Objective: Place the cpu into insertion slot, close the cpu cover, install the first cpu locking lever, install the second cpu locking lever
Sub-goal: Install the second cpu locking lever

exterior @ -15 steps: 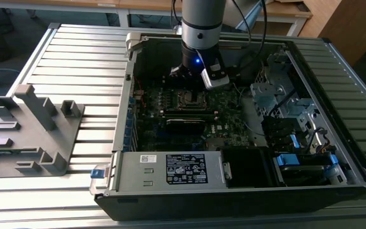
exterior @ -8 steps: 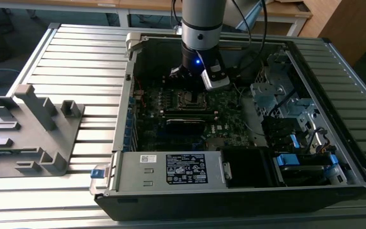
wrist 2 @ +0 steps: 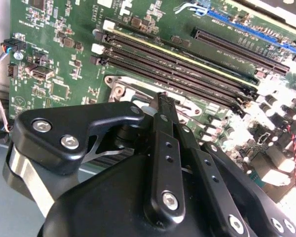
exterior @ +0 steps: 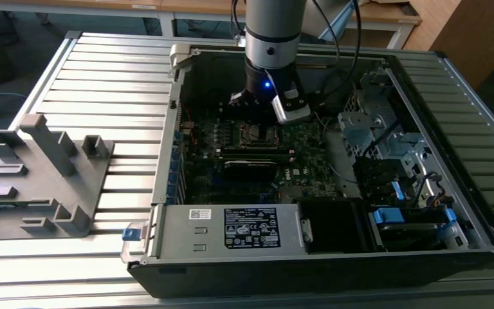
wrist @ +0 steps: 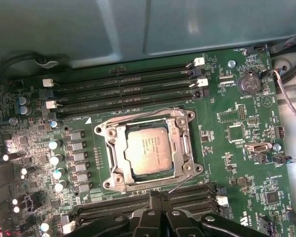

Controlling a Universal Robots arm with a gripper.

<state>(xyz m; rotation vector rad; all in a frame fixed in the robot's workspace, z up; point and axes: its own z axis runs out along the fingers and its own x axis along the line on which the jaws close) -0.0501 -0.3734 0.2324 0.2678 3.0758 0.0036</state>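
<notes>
On the slatted worktop (exterior: pixel 101 71) we see an open computer case (exterior: pixel 165 193) lying on its side, so the motherboard (exterior: pixel 303 164) inside faces up and can be reached from above. The case also holds a grey power-supply box (exterior: pixel 226 228) at its near edge and drive cages with blue tabs at the exterior view's right. Beside the case, at the exterior view's left, a grey plastic fixture (exterior: pixel 36 177) stands on the worktop.

The arm comes straight down into the case, its gripper (wrist: pixel 159 196) hovering just beside the insertion slot (wrist: pixel 147 150), between it and a bank of memory slots. Its fingers (wrist 2: pixel 164 106) are pressed together, with nothing held.

The cpu (wrist: pixel 147 149) already sits flat in the slot. The cpu cover (wrist: pixel 119 158) appears to lie down around it, framing the chip. A thin locking lever (wrist: pixel 182 182) angles out from the socket's corner toward the gripper; we judge it not yet latched.
</notes>
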